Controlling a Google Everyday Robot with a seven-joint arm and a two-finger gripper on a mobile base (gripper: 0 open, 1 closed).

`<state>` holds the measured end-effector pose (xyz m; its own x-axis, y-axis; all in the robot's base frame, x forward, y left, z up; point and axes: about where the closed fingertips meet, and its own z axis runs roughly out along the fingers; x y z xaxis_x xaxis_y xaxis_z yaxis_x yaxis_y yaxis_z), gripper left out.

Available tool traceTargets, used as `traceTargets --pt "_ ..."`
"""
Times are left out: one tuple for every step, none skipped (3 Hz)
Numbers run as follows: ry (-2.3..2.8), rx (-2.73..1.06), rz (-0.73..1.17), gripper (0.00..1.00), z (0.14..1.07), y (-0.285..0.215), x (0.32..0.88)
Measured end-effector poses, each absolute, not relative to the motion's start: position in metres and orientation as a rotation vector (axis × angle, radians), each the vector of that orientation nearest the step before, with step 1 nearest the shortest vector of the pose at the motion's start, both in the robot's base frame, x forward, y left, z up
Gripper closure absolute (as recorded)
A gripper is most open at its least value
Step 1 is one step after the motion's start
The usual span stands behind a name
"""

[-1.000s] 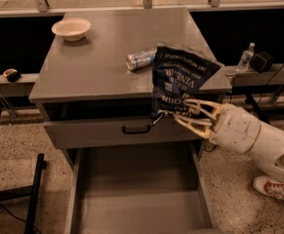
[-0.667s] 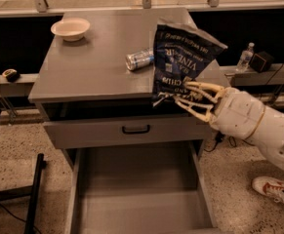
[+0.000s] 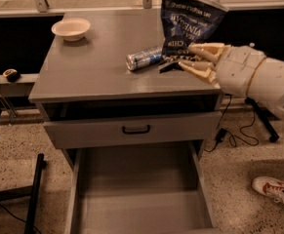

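My gripper point(image 3: 181, 58) reaches in from the right over the right side of the grey cabinet top point(image 3: 97, 67). It is shut on the lower edge of a dark blue chip bag point(image 3: 185, 21), which stands upright above the top. A silver and blue can point(image 3: 144, 58) lies on its side just left of the gripper, close to the bag's bottom. At the back left of the top sits a white bowl point(image 3: 71, 29).
The bottom drawer point(image 3: 139, 194) is pulled far out toward me and shows a bare floor. The upper drawer point(image 3: 134, 129) with a black handle is out a little. A shoe point(image 3: 273, 186) is on the floor at right, with cables point(image 3: 239, 133) nearby.
The gripper has lifted the chip bag up and back from the cabinet's front right corner, and it now stands higher over the top near the can.
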<state>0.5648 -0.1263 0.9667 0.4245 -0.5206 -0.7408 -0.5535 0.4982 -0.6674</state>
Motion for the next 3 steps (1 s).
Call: traceTargets --pt "1.305 -1.206 0.033 1.0 0.974 -0.109 0.576" --pt "1.497 -1.176 0.067 1.0 0.946 -0.146 0.579" --pt "1.664 -1.099 0.111 1.0 0.919 -0.182 0.577"
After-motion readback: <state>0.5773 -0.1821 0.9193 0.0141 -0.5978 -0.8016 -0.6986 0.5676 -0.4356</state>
